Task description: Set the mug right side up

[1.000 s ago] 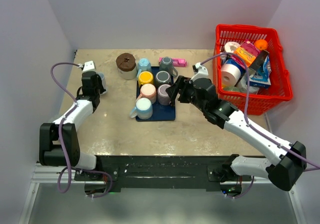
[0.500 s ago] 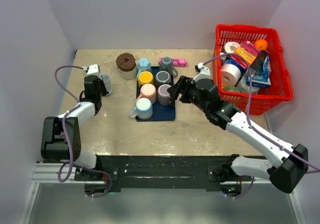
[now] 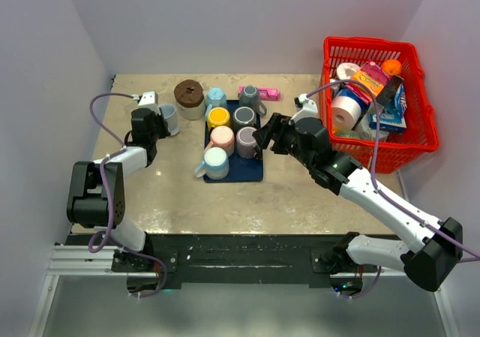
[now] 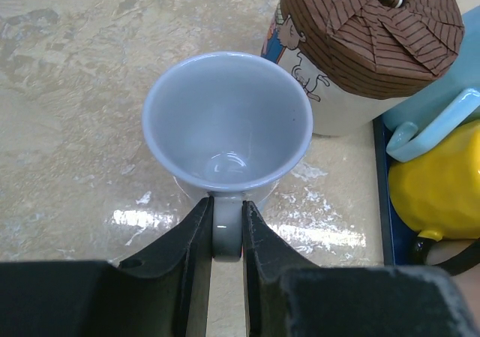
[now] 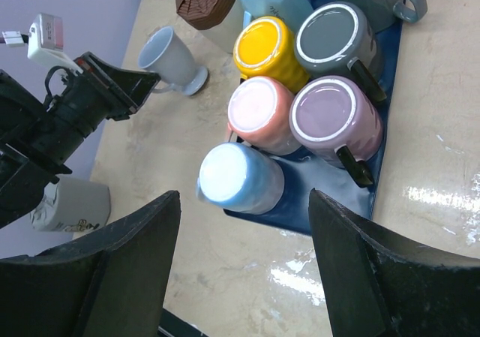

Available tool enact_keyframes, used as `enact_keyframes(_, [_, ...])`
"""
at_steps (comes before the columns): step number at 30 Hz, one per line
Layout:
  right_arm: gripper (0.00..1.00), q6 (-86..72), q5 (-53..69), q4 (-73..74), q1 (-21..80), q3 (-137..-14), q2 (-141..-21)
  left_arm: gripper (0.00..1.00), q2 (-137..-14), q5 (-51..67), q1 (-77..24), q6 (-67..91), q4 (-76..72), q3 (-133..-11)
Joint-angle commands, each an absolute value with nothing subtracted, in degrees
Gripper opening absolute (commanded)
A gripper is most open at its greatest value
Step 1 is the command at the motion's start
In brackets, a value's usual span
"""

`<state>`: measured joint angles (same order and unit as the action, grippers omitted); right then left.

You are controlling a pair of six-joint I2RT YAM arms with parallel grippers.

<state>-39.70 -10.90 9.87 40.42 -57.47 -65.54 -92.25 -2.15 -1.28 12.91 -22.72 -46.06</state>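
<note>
The pale grey footed mug (image 3: 169, 118) stands mouth up at the table's far left, beside a brown-lidded jar (image 3: 189, 97). My left gripper (image 3: 155, 122) is shut on its handle; in the left wrist view the fingers (image 4: 193, 236) pinch the handle (image 4: 226, 228) below the open mouth of the mug (image 4: 225, 119). It also shows in the right wrist view (image 5: 171, 58), its foot on the table. My right gripper (image 3: 264, 136) is open and empty above the blue tray's right side (image 5: 244, 262).
The blue tray (image 3: 251, 170) holds several upside-down mugs: yellow (image 3: 218, 116), grey (image 3: 244, 117), pink (image 3: 222, 137), purple (image 3: 247, 141) and light blue (image 3: 215, 161). A red basket (image 3: 420, 138) full of items stands at the far right. A pink item (image 3: 268, 94) lies behind the tray.
My left gripper has carried the grey mug right and away, toward the brown-lidded jar, and the mug now stands mouth up. The right arm has barely moved.
</note>
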Motion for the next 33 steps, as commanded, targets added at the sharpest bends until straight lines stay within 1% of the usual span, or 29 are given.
enact_keyframes(1, [0.73, -38.67, -10.81, 9.75, 39.99, -58.62, -64.69, 0.17, -93.25, -3.34, -2.9, 14.41, -27.34, -49.22])
enact_keyframes(2, [0.73, -38.85, -10.72, 9.84, 39.9, -58.62, -64.77, 0.23, -93.43, -3.69, -2.99, 14.5, -27.16, -49.31])
enact_keyframes(3, [0.73, -39.02, -10.72, 10.1, 39.82, -58.62, -64.86, 0.35, -93.34, -4.13, -3.08, 14.59, -26.81, -49.31])
enact_keyframes(5, [0.74, -39.11, -10.63, 10.28, 39.73, -58.54, -64.6, 0.46, -92.99, -4.92, -3.34, 14.68, -26.63, -49.13])
enact_keyframes(8, [0.75, -39.37, -10.9, 10.9, 39.64, -58.27, -64.34, 0.55, -92.02, -4.92, -3.52, 14.41, -26.54, -48.52])
enact_keyframes(9, [0.75, -39.37, -10.9, 11.33, 39.64, -58.18, -64.16, 0.62, -91.5, -5.1, -3.6, 14.33, -26.19, -48.43])
enact_keyframes(11, [0.77, -39.46, -11.07, 11.51, 39.64, -58.01, -63.9, 0.67, -91.14, -5.1, -3.6, 14.41, -25.84, -48.34])
enact_keyframes(12, [0.77, -39.46, -10.99, 12.04, 39.55, -57.92, -63.64, 0.71, -90.62, -5.01, -3.6, 14.5, -25.23, -48.51])
enact_keyframes(16, [0.79, -38.94, -10.55, 13.44, 39.55, -58.27, -63.28, 0.83, -88.6, -5.54, -3.69, 15.38, -23.47, -48.34])
enact_keyframes(17, [0.79, -38.67, -10.63, 13.88, 39.55, -58.45, -63.11, 0.87, -88.07, -5.71, -3.69, 15.47, -22.86, -48.51])
enact_keyframes(18, [0.8, -37.8, -10.81, 14.5, 39.55, -58.71, -63.11, 0.96, -86.76, -5.97, -3.69, 15.56, -21.55, -48.6])
enact_keyframes(19, [0.8, -37.01, -10.81, 14.76, 39.55, -58.88, -63.11, 0.99, -85.79, -6.15, -3.69, 15.9, -20.75, -48.78])
enact_keyframes(23, [0.84, -33.67, -10.64, 16.43, 39.46, -60.29, -64.07, 0.99, -80.43, -6.33, -3.69, 17.4, -15.22, -51.14])
enact_keyframes(26, [0.87, -30.33, -10.55, 18.28, 39.55, -61.26, -66.69, 0.99, -76.65, -5.98, -3.69, 19.77, -7.05, -55.0])
enact_keyframes(30, [0.9, -25.77, -11.34, 20.12, 39.55, -63.54, -71.01, 0.99, -72.79, -2.74, -3.69, 21.97, 5.76, -60.29])
enact_keyframes(33, [0.91, -22.52, -12.04, 19.43, 39.46, -63.98, -74.08, 0.99, -69.54, -2.64, -3.69, 23.29, 10.44, -61.17])
